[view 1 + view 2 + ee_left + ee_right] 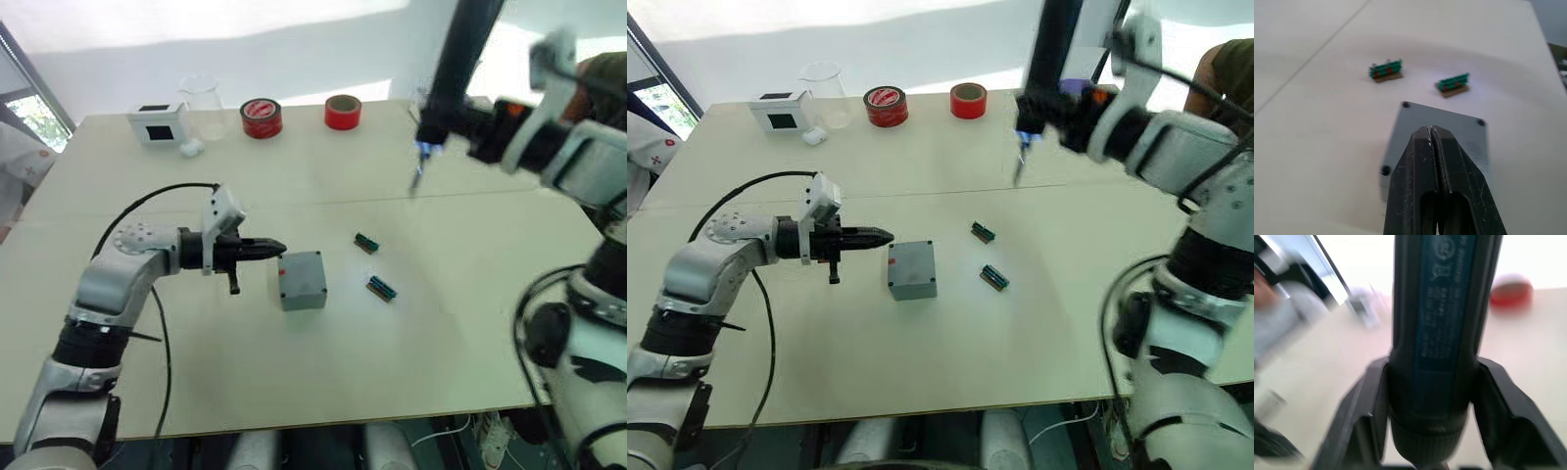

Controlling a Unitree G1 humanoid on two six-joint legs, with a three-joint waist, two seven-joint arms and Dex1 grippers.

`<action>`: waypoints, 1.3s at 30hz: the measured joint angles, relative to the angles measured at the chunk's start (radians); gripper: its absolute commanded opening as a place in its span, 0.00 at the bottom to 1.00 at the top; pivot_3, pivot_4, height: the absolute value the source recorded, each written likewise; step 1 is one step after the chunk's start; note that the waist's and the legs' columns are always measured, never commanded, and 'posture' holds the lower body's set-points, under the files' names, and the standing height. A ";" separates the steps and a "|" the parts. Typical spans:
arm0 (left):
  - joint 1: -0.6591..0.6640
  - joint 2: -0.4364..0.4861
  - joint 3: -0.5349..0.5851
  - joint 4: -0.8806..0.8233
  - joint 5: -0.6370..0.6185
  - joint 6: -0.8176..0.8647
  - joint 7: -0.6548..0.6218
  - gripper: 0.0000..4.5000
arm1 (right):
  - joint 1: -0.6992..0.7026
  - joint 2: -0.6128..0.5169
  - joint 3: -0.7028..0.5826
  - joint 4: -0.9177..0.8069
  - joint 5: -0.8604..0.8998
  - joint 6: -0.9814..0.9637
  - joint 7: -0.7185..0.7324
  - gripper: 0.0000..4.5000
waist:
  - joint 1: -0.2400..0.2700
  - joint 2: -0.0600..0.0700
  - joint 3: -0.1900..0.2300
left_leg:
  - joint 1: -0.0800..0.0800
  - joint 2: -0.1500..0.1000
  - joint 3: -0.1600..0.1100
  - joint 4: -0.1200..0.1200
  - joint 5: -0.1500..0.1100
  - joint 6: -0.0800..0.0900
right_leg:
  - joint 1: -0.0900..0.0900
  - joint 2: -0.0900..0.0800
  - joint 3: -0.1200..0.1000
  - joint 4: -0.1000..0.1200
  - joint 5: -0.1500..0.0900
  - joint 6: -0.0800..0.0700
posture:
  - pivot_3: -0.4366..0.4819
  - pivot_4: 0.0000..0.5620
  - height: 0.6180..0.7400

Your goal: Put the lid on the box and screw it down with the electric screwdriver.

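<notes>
Our right gripper point(1070, 98) clamps the electric screwdriver point(1050, 54) around its black barrel, high above the table point(950, 343) at about one o'clock from the box point(911, 270). The tool stands close to upright, its long axis near vertical, the lit tip and thin bit pointing down toward the tabletop and well apart from the box. Our left gripper point(269, 249) has its two black fingers pressed together on nothing, pointing toward three o'clock, tips just beside the box's nine o'clock side.

The box sits near the table's middle with the lid point(1442, 132) apparently already seated on it, dark corner holes showing in the left wrist view. Two small green connector blocks point(381, 287) lie at two to three o'clock of it.

As we judge it, the screwdriver is being put away: we should lay it down on the table right of the box, let go of it, and keep the shut left fingers clear of the box.
</notes>
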 measured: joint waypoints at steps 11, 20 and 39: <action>0.050 0.027 -0.085 -0.142 -0.029 0.023 -0.010 0.00 | 0.066 -0.166 0.354 0.278 -0.101 0.040 0.198 0.40 | -0.025 0.009 0.009 | 0.001 0.002 0.003 0.002 -0.001 0.002 | -0.001 0.002 0.001 0.001 0.000 0.002 | 0.48 0.27 1.00; 0.109 -0.041 -0.082 -0.212 -0.048 0.038 0.104 0.00 | 0.015 -0.174 0.538 0.366 -0.252 -0.037 0.395 0.62 | -0.002 0.007 0.011 | 0.000 0.001 0.003 0.003 -0.001 0.002 | 0.000 0.002 0.001 0.002 0.000 0.002 | 0.48 0.27 1.00; 0.103 0.056 0.092 0.020 0.038 -0.016 0.266 0.00 | -0.017 0.061 0.114 0.013 -0.255 -0.246 0.373 0.99 | -0.004 0.004 0.010 | 0.001 0.002 0.000 0.002 0.002 -0.003 | 0.000 0.004 0.000 0.003 0.001 0.003 | 0.48 0.27 1.00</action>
